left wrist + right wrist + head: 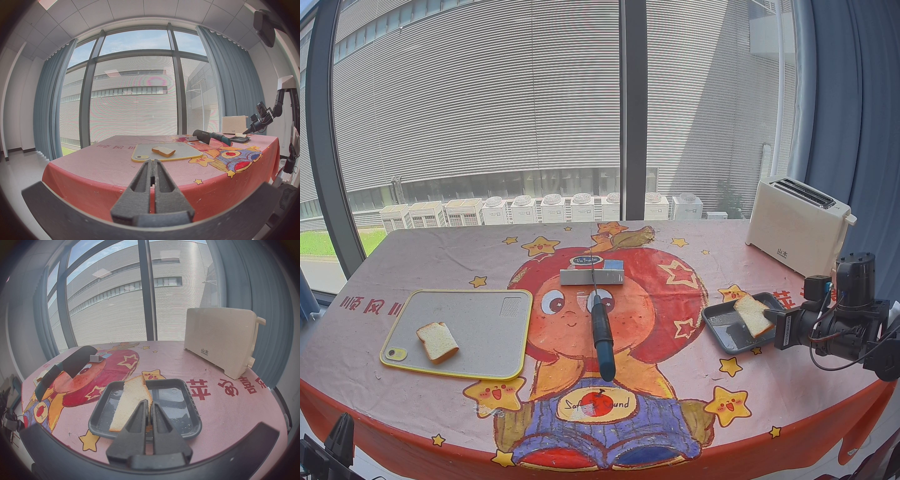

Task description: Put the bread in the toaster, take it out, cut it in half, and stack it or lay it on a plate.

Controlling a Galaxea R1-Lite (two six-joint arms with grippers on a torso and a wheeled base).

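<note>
Now the right gripper [149, 405] is pinched almost together on the edge of the bread slice [128, 405] over the black tray [175, 407]; the left gripper [153, 164] is closed on nothing.

Bright daylight pours through the tall dark-framed glass window [631, 106], evenly lighting the pink cartoon-printed tablecloth [456, 262] before it. The glossy black plastic tray [170, 405] below the window glints with pale reflections. Window frames bow toward the wrist views' dark corners.
</note>
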